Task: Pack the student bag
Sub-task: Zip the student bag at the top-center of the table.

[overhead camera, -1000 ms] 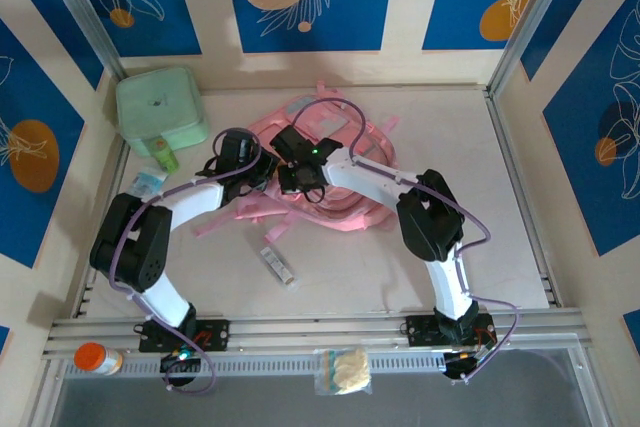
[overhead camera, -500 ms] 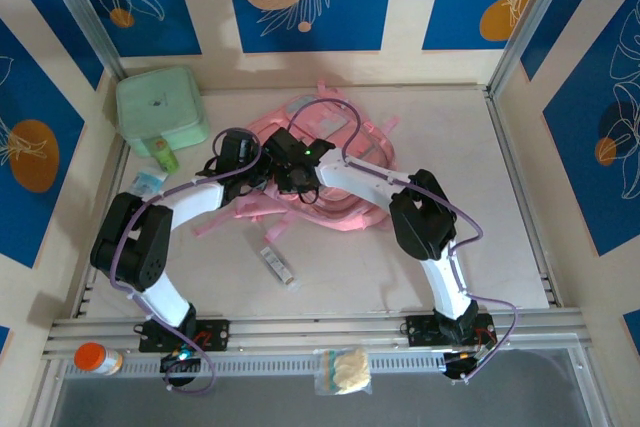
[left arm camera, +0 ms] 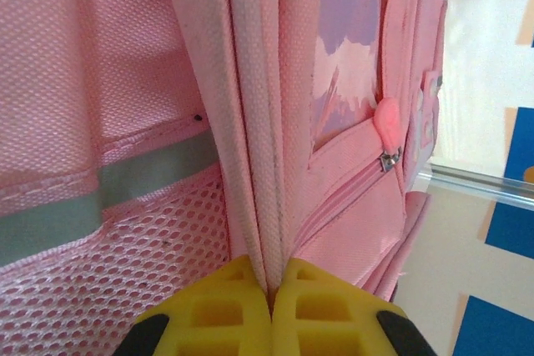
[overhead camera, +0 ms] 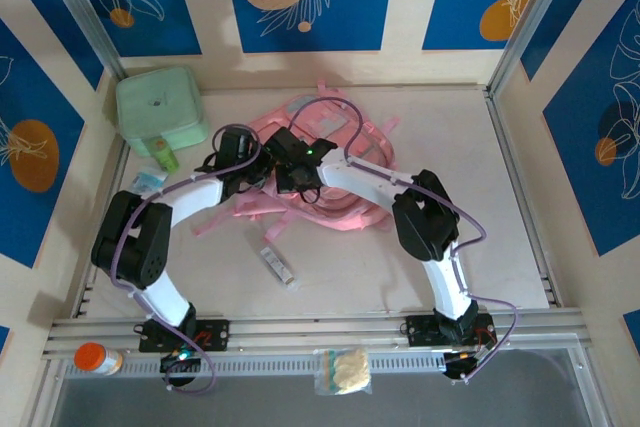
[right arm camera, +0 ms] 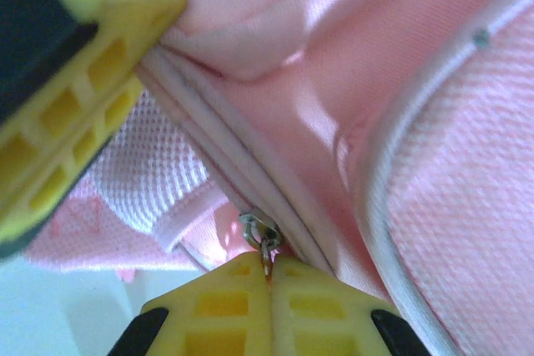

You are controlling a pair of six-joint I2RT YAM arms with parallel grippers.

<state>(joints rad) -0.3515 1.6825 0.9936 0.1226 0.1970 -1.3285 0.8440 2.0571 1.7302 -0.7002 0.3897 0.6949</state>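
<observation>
The pink student bag (overhead camera: 350, 209) lies flat in the middle of the table, with both arms reaching onto its left part. My left gripper (left arm camera: 271, 288) is shut on a folded, piped edge of the bag (left arm camera: 125, 81), beside a mesh pocket and a zipped front pocket. My right gripper (right arm camera: 267, 271) is shut on a small metal zip pull (right arm camera: 263, 231) that sits on a zip line of the bag (right arm camera: 450, 206). In the top view the left gripper (overhead camera: 260, 171) and right gripper (overhead camera: 284, 177) sit close together. The left gripper's yellow fingers (right arm camera: 75, 81) show at the upper left of the right wrist view.
A mint-green soft case (overhead camera: 160, 107) stands at the back left, with a small green bottle (overhead camera: 165, 155) and a packet (overhead camera: 147, 182) in front of it. A small tube (overhead camera: 278, 265) lies near the front. An orange-capped bottle (overhead camera: 97, 358) and a snack bag (overhead camera: 343, 371) rest on the near rail.
The right wrist has shifted a little to the left over the bag, and its fingers have closed onto the zip pull. The left arm has hardly moved.
</observation>
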